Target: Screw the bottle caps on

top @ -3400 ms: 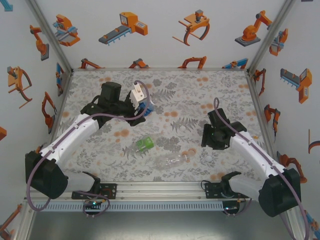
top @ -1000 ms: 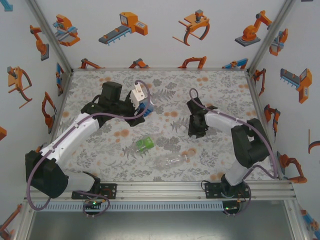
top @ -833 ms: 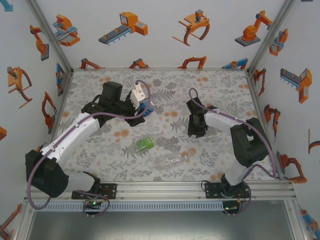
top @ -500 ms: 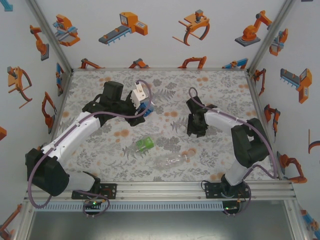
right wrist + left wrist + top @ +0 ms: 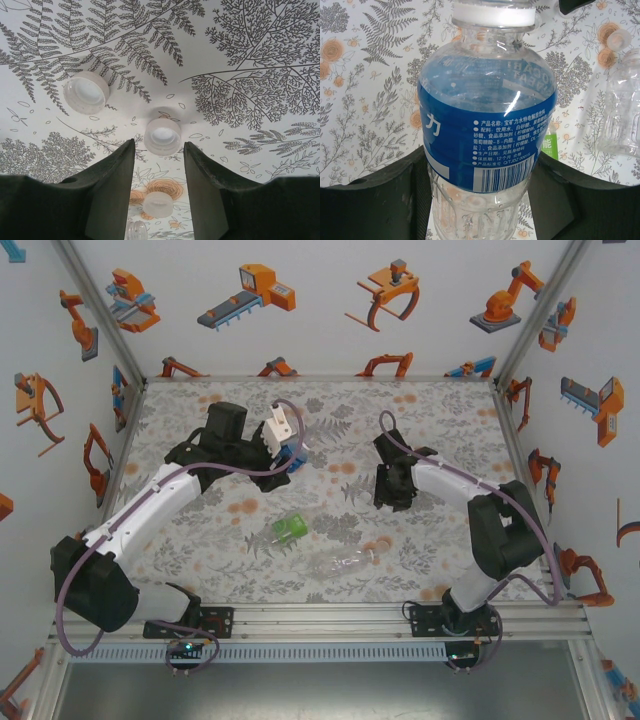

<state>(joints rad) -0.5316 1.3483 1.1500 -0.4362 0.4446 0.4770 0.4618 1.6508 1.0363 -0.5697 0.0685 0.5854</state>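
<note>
My left gripper (image 5: 285, 453) is shut on the blue-labelled bottle (image 5: 487, 125), held off the mat, its black fingers (image 5: 395, 197) pressing both sides. A white ring (image 5: 492, 13) sits on that bottle's neck. My right gripper (image 5: 159, 146) stands open, pointing down over the mat's middle (image 5: 388, 500). A white cap (image 5: 162, 135) lies open side up just beyond its fingertips. A second cap (image 5: 86, 91) lies to the left. A third cap (image 5: 157, 204) rests by the colourless bottle's threaded neck (image 5: 136, 231). The green-tinted bottle (image 5: 290, 529) and the colourless bottle (image 5: 345, 563) lie on their sides.
The floral mat (image 5: 450, 420) is walled in by white panels with orange robot pictures. An aluminium rail (image 5: 320, 618) runs along the near edge. Free mat lies at the far side and at the right. The green bottle's label (image 5: 550, 147) and the colourless bottle (image 5: 622, 110) lie below the held bottle.
The right arm swung from the near right to the mat's middle, over the cap, and in the last second only edged slightly. The left arm kept the bottle still.
</note>
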